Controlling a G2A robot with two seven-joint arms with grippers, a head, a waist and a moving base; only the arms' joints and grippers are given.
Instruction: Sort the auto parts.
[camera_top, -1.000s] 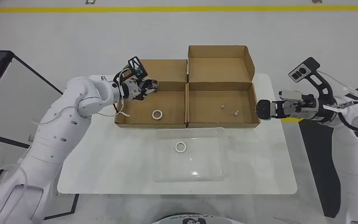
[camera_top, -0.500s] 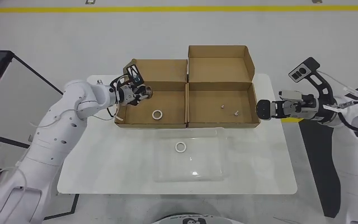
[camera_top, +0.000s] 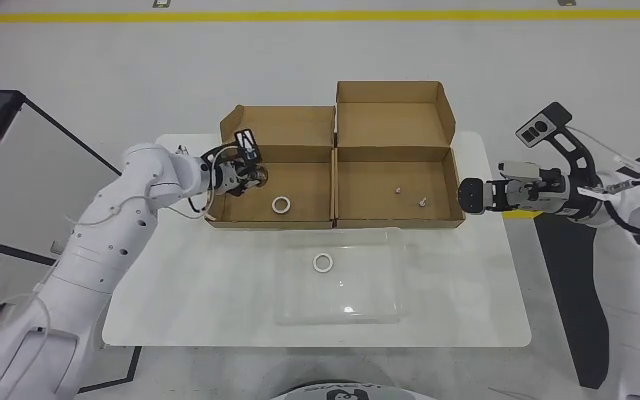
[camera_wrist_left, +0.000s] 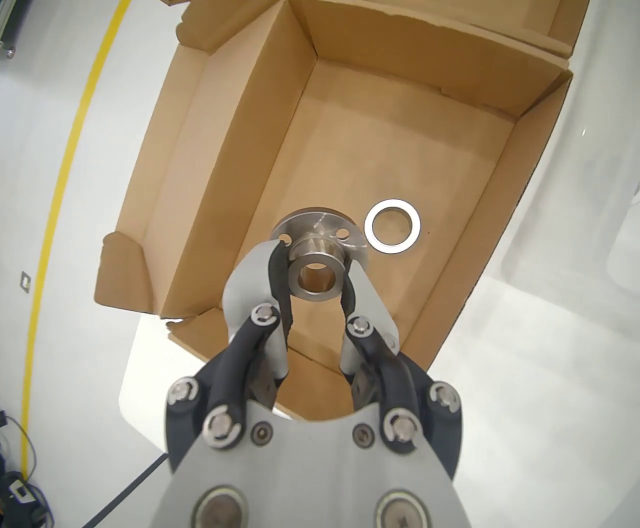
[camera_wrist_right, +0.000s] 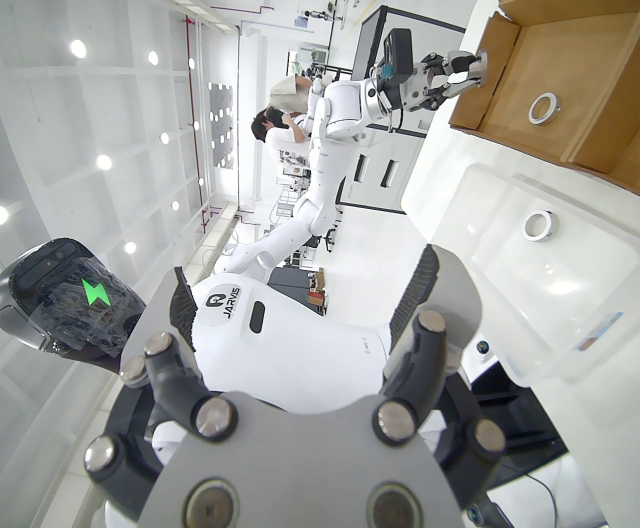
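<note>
Holding the left gripper (camera_wrist_left: 315, 262) clamped on the silvery flanged steel bushing (camera_wrist_left: 322, 226) above the open brown cardboard box (camera_wrist_left: 200, 165), I judged placement underway, the next move needing a gentle lowering beside the flat steel ring (camera_wrist_left: 392, 224), then release.

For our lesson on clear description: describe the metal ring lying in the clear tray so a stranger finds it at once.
Start at the white table, then the clear plastic tray on its robot-side half. The ring lies flat on the tray's floor. Its twin ring lies in a brown cardboard box instead.
</note>
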